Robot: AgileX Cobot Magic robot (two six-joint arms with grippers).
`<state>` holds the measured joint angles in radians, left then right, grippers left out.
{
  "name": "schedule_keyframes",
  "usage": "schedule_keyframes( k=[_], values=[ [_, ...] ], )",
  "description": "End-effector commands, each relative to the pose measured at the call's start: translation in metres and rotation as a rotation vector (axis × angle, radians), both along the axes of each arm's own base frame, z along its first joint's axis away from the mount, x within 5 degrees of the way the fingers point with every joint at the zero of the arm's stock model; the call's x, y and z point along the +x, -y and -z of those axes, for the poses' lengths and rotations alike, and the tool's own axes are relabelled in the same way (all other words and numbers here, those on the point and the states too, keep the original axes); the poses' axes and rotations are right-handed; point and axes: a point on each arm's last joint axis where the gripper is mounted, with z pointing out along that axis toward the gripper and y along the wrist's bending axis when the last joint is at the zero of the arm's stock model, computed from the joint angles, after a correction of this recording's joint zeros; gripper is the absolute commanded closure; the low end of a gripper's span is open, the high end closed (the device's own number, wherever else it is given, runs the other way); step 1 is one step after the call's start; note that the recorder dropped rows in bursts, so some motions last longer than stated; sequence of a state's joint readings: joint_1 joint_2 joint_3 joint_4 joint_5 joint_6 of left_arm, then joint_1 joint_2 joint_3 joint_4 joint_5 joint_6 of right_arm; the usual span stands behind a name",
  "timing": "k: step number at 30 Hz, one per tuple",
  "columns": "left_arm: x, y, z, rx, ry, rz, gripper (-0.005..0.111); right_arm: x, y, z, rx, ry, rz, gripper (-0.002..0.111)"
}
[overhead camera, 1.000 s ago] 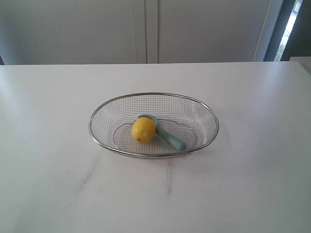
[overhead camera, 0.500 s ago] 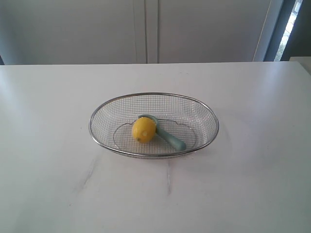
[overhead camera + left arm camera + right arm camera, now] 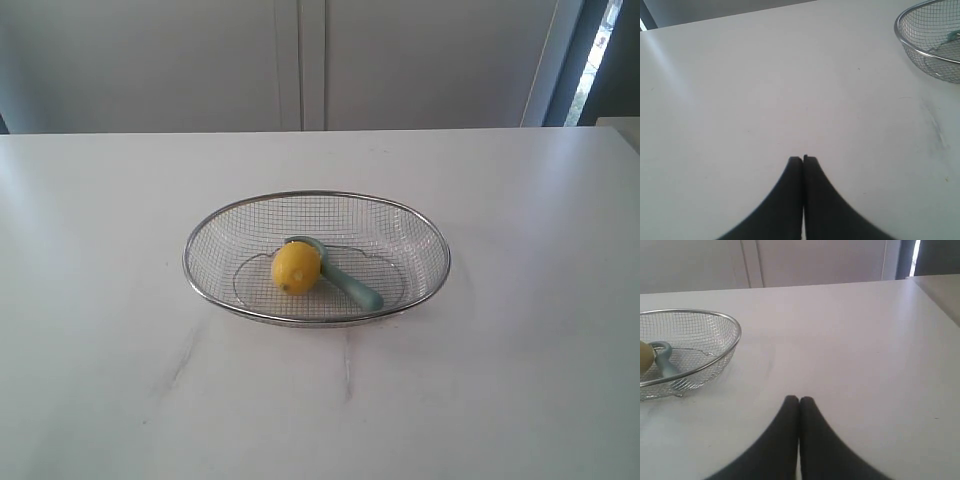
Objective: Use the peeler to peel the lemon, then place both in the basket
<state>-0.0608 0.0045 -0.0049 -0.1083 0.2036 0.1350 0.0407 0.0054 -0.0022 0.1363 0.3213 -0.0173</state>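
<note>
The silver wire-mesh basket (image 3: 420, 225) stands mid-table in the exterior view. Inside it lies the yellow lemon (image 3: 296, 268), with the pale teal peeler (image 3: 350, 285) beside it, its head partly behind the fruit. Neither arm shows in the exterior view. In the left wrist view my left gripper (image 3: 803, 159) is shut and empty over bare table, the basket (image 3: 920, 47) off at the frame's corner. My right gripper (image 3: 799, 399) is shut and empty too, away from the basket (image 3: 725, 322), where the peeler (image 3: 664, 362) and an edge of the lemon (image 3: 644, 356) show.
The white table (image 3: 520, 380) carries faint grey smudges (image 3: 185, 360) in front of the basket. Pale cabinet doors (image 3: 300, 60) stand behind the table's far edge. A dark gap (image 3: 615, 60) lies at the back right.
</note>
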Motion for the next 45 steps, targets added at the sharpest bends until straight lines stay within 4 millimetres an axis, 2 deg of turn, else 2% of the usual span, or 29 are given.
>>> schedule_keyframes(
  k=[1,45],
  values=[
    [-0.0004,0.0001,0.0019,-0.002,-0.007,0.0,0.107,-0.0001,0.0,-0.0002,0.003,0.01,-0.001,0.108],
    [-0.0004,0.0001,0.0019,-0.002,-0.007,0.0,0.107,-0.0008,-0.0003,0.0025,-0.001,-0.02,-0.004,0.108]
  ],
)
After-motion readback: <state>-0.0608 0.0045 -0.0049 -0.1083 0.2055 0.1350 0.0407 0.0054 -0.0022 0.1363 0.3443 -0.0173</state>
